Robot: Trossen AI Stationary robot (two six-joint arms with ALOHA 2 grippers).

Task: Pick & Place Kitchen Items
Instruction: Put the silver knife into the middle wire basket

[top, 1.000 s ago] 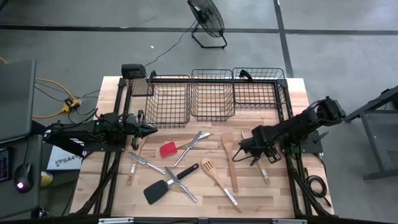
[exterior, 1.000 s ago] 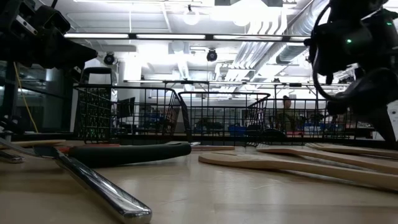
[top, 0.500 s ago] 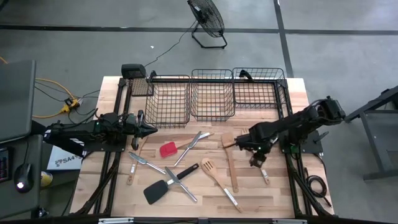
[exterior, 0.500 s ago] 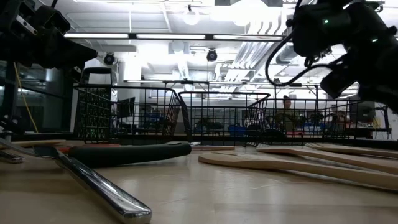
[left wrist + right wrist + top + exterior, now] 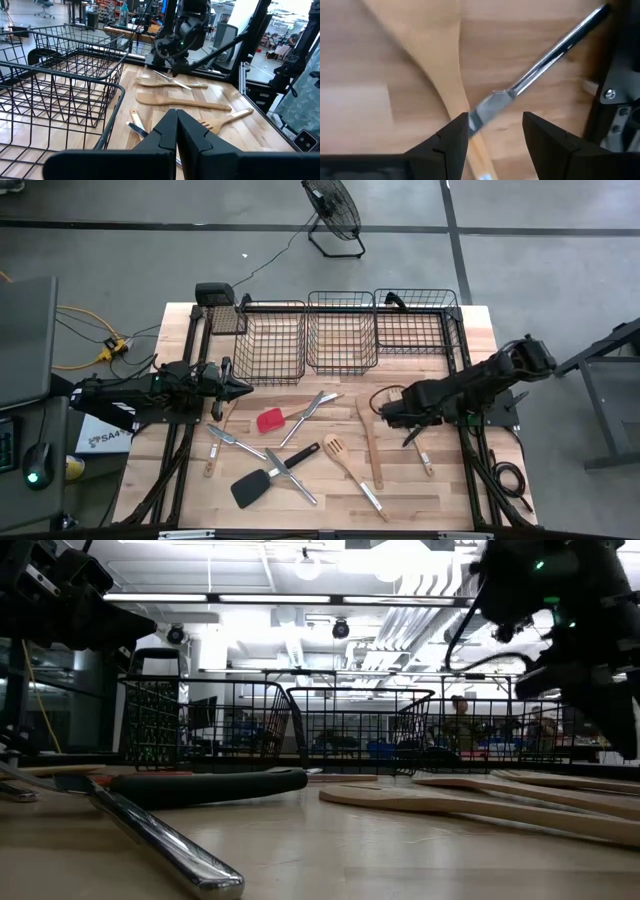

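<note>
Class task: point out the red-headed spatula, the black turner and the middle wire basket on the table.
Red-headed spatula [image 5: 270, 420], high view, on its red head.
Black turner [image 5: 250, 488], high view, on its blade.
Middle wire basket [image 5: 342, 367], high view, on its front rim.
</note>
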